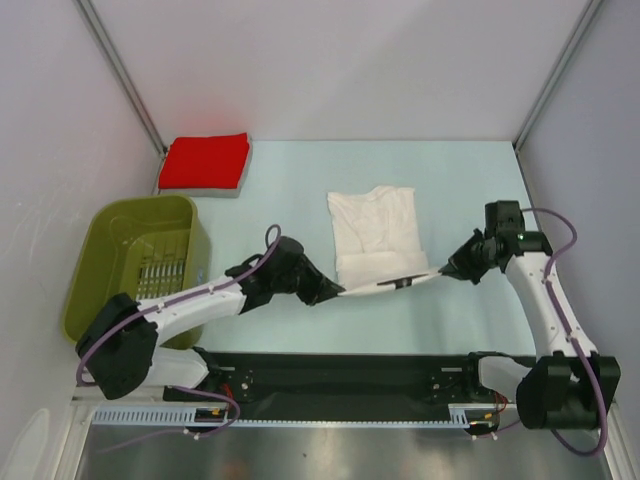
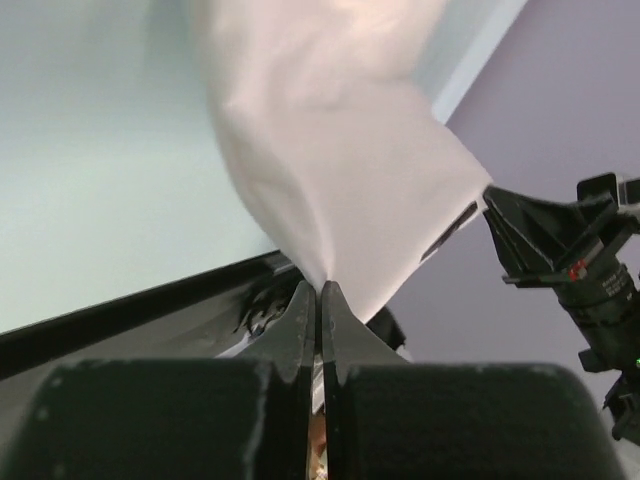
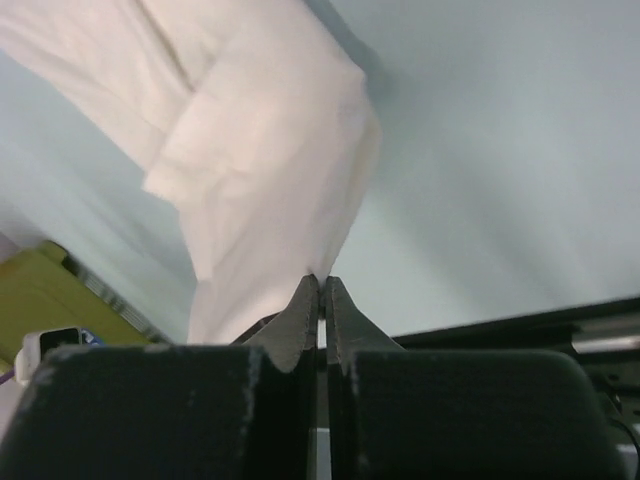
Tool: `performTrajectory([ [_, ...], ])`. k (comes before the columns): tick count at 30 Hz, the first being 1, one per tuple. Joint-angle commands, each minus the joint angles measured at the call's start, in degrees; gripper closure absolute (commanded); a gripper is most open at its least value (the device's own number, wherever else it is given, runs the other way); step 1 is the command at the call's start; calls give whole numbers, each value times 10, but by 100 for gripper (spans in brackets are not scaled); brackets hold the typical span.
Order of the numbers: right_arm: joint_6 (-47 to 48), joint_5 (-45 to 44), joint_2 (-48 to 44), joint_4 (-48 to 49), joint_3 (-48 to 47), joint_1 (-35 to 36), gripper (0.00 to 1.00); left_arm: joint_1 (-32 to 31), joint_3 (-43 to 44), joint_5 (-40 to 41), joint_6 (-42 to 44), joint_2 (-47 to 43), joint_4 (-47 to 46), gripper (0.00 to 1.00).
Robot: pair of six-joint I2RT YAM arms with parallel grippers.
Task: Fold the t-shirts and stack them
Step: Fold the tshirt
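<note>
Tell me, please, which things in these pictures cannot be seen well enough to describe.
White t-shirt: black print, top view, only small dark marks on the lifted near edge; folds hide the rest.
Olive basket: contents, top view, too small; left arm covers its near side.
Red t-shirt: grey thing beneath, top view, mostly covered.
Left pincer, right pincer: depth of cloth held, wrist views, hidden between shut fingers.

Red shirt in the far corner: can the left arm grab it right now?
Probably not yet. The left fingers are shut on one end of the white shirt, the right fingers on the other. They must let go first; nothing else seems to block the red shirt.
</note>
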State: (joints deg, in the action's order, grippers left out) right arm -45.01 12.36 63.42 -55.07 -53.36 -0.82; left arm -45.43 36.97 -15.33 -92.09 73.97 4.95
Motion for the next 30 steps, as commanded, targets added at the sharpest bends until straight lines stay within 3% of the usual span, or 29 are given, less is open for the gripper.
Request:
performTrajectory([
  [1, 39, -26, 77, 59, -72, -1, 100, 31, 98, 30, 89, 30, 73, 100],
  [8, 44, 1, 239, 130, -197, 2, 100, 120, 211, 16, 156, 130, 71, 100],
  [18, 58, 35, 462, 138, -432, 6, 100, 184, 330, -22, 139, 284, 12, 100],
  [30, 59, 87, 613, 109, -646, 5, 100, 246, 423, -25, 133, 369, 2, 100],
])
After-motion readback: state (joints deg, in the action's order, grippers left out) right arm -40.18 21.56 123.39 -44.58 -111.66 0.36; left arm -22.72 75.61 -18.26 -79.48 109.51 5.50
